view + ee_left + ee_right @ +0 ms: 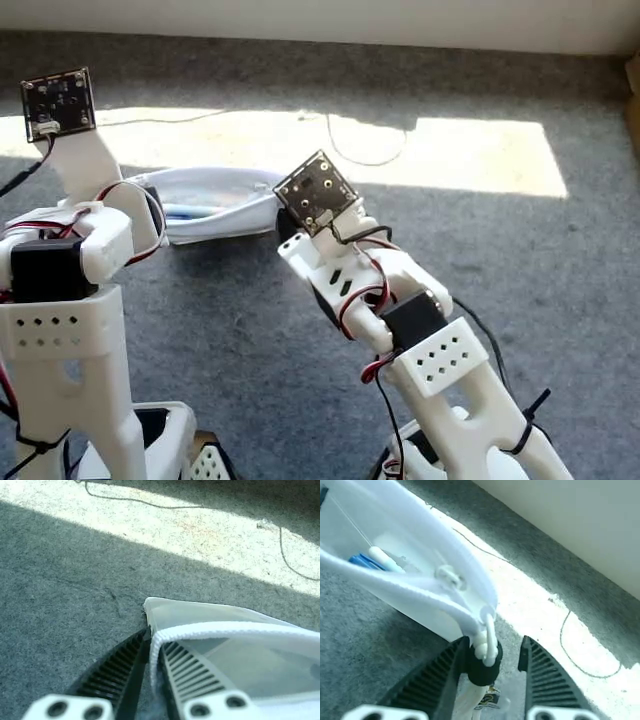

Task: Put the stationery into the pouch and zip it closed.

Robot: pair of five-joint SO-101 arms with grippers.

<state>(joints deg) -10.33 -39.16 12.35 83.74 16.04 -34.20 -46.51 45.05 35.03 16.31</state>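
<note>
The pouch (220, 195) is held up toward ten o'clock above the grey worktop (540, 270), with stationery (380, 557) inside. The left jaws clamp its nine o'clock end, probably to anchor it. The right jaws stand apart around the zip pull (489, 639) at three o'clock, seemingly ready to grip it.

The high camera looks down from well back of the pouch (215, 205), while each wrist camera sits low and right against the pouch, the left at one end, the right at its zip end, all three sharing the sunlit strip (470, 155) and thin cable (365, 155) beyond the pouch.
</note>
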